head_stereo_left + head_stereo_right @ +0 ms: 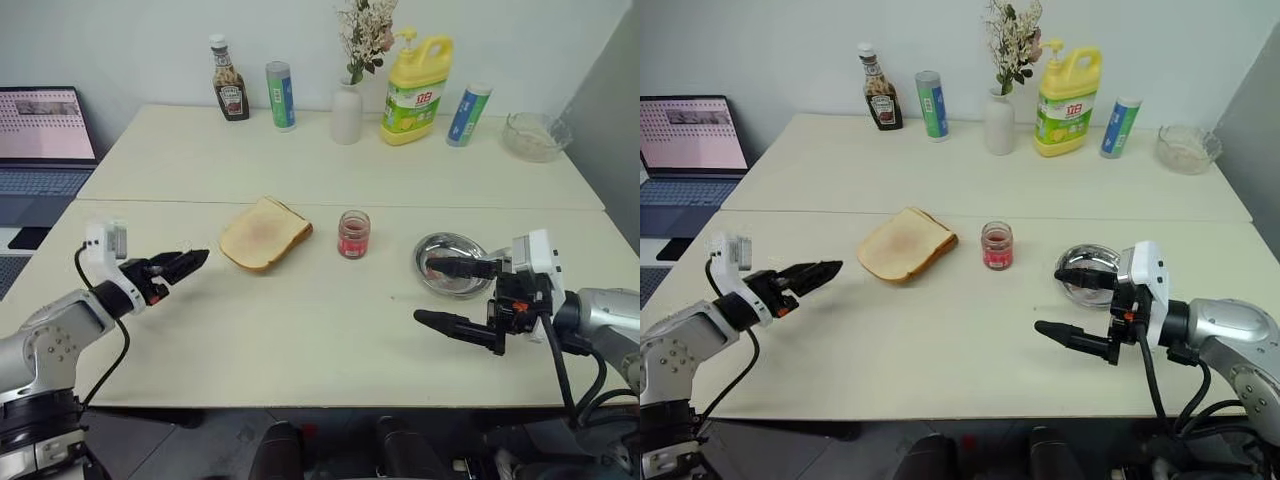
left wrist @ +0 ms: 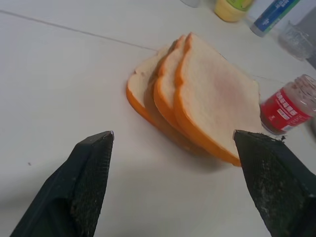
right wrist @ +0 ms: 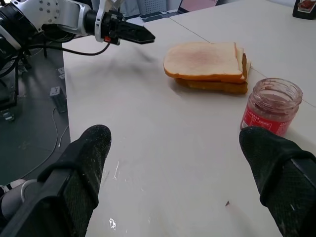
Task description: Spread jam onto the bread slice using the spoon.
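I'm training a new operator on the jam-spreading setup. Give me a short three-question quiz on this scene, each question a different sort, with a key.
1. True or false: the jam jar stands between the bread slices and the round steel dish.
2. How do the fingers of the right claw stand?
A. spread apart, empty
B. shut on a spoon
C. shut on the jar
3. Fill in: the stacked bread lies in front of the open left ____.

Key: 1 true; 2 A; 3 claw.
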Controlling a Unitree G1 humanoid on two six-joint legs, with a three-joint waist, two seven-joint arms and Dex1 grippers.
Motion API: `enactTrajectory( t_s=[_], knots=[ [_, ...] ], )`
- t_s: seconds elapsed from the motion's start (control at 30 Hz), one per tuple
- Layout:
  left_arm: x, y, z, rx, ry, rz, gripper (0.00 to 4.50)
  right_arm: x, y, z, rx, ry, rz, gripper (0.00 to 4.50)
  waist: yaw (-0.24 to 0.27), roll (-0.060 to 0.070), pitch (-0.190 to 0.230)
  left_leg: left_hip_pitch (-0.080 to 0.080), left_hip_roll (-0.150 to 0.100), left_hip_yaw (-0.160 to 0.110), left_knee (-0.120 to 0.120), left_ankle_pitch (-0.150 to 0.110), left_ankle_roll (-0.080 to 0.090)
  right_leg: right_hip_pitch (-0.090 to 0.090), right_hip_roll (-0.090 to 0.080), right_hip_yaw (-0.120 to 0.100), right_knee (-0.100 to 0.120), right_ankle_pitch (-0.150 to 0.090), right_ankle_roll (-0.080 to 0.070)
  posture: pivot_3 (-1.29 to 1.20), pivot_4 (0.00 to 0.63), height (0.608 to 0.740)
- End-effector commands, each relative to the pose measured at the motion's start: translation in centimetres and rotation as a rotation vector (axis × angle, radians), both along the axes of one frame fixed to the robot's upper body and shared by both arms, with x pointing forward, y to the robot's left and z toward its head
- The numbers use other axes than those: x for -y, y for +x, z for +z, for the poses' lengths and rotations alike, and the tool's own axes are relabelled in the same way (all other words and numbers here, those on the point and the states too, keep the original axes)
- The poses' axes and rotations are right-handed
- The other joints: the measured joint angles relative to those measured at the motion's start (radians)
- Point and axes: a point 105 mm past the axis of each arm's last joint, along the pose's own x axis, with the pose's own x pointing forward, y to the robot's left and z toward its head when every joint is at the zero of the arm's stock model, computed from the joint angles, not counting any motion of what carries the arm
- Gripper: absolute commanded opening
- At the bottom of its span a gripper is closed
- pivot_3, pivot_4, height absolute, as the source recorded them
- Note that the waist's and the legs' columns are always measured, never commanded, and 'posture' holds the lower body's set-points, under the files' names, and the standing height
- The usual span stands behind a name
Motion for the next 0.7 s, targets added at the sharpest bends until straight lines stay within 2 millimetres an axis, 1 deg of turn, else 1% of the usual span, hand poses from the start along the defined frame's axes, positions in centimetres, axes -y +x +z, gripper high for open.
enactTrajectory(
  t_s=[0.03, 0.3, 0.4, 0.47, 0.5, 0.7],
  knots=[
    [1.5, 0.3, 1.2, 0.06, -0.02, -0.038, 4.07, -0.3, -0.2, 1.0, 0.057, -0.012, 0.028, 4.5, 0.002, 0.0, 0.0, 0.0, 0.0, 0.0, 0.0, 0.0, 0.0, 0.0, 0.0, 0.0, 0.0, 0.0, 0.0, 0.0, 0.15, 0.74],
    [4.2, 1.6, 0.6, 0.064, -0.027, -0.075, 4.07, -0.3, -0.1, 1.3, 0.062, -0.015, 0.034, 4.5, 0.001, 0.0, 0.0, 0.0, 0.0, 0.0, 0.0, 0.0, 0.0, 0.001, 0.0, 0.0, 0.0, 0.001, -0.002, 0.0, 0.15, 0.74],
    [4.9, 1.7, 0.4, 0.057, -0.033, -0.098, 3.52, -0.3, -0.2, 1.3, 0.061, -0.016, 0.031, 4.5, 0.0, 0.0, 0.0, 0.0, 0.0, 0.0, 0.0, 0.0, 0.0, 0.0, 0.0, 0.0, 0.0, 0.001, -0.002, 0.0, 0.15, 0.74],
    [5.3, 1.8, 0.3, 0.053, -0.035, -0.108, 2.93, -0.3, -0.2, 1.3, 0.061, -0.016, 0.03, 4.5, 0.0, 0.0, 0.0, 0.0, 0.0, 0.0, 0.0, 0.0, 0.0, 0.0, 0.001, 0.0, 0.0, 0.001, -0.002, 0.0, 0.15, 0.74],
    [5.3, 1.9, 0.3, 0.054, -0.033, -0.109, 2.54, -0.3, -0.2, 1.3, 0.061, -0.016, 0.03, 4.5, 0.0, 0.0, 0.0, 0.0, 0.0, 0.0, 0.0, 0.0, 0.0, 0.0, 0.001, 0.0, 0.0, 0.001, -0.002, 0.0, 0.15, 0.74],
    [5.3, 2.2, 0.7, 0.067, -0.027, -0.105, 0.56, -0.4, -0.1, 1.4, 0.061, -0.011, 0.028, 4.5, 0.0, 0.0, 0.0, 0.0, 0.0, 0.0, 0.0, 0.0, 0.0, 0.0, 0.001, 0.0, 0.0, 0.001, -0.002, 0.0, 0.15, 0.74]
  ],
)
